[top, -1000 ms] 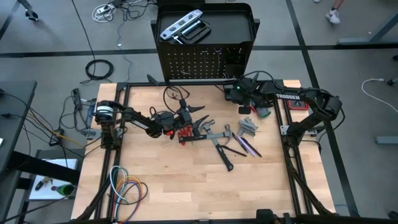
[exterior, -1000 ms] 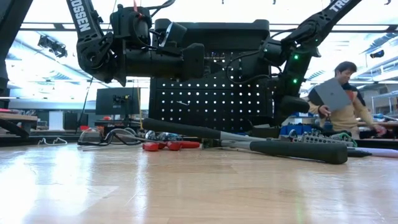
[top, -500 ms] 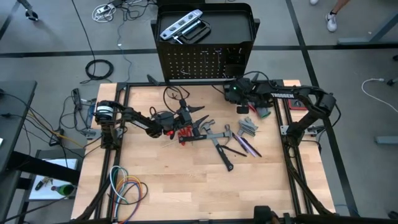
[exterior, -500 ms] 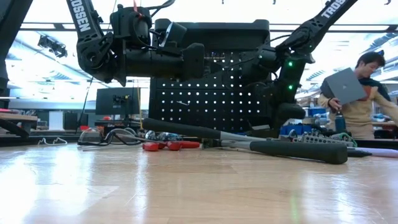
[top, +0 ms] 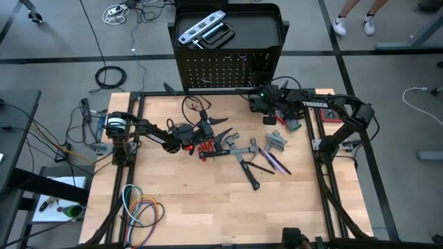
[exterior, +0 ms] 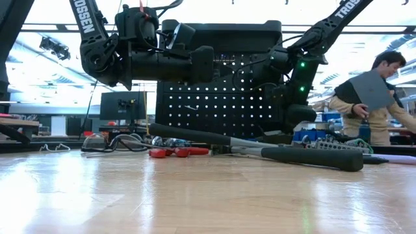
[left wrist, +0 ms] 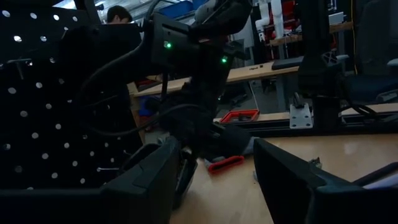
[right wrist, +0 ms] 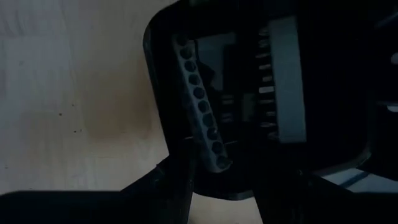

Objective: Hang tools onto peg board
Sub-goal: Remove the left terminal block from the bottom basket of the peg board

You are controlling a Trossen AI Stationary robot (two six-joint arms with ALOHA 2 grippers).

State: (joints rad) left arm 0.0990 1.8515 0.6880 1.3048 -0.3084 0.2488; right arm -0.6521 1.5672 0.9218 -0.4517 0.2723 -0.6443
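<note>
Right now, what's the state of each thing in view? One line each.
silver level: lying flat in the stand's top tray, not hung
peg board: upright
hammer: lying on the table
red-handled pliers: lying on the table
wrenches: lying in a cluster on the table
coloured cables: coiled on the table
left hand: open, empty, raised above the pliers
right hand: over the table, above a black case of sockets

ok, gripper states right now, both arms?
Left gripper: open, holding nothing, over the tools mid-table.
Right gripper: above a black case of sockets; partly open.
</note>
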